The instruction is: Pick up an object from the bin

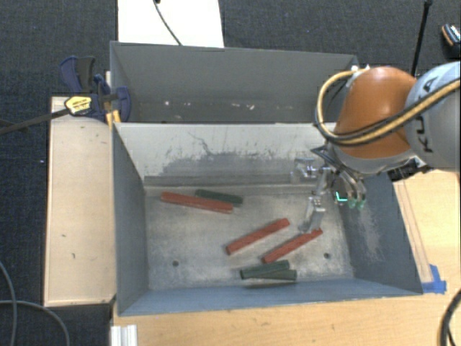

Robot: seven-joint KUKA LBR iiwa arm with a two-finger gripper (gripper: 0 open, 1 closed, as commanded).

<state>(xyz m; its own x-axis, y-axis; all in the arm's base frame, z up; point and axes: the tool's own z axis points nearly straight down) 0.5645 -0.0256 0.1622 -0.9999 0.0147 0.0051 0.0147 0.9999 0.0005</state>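
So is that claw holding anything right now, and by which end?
It cannot be told. The gripper is down at the upper right end of a long red stick lying flat in the grey metal bin; a grip on it isn't visible.

Red sticks: I count three on the floor of my bin. They are the back red stick, the middle red stick and the right red stick.
Dark green sticks: I count two for certain, the back green stick and the front green stick.
Doubtful: the front green stick may be two sticks lying pressed together; I cannot tell which.
Kinds: two by colour, red and dark green, all of them long thin sticks.
Total: five that I can count surely.
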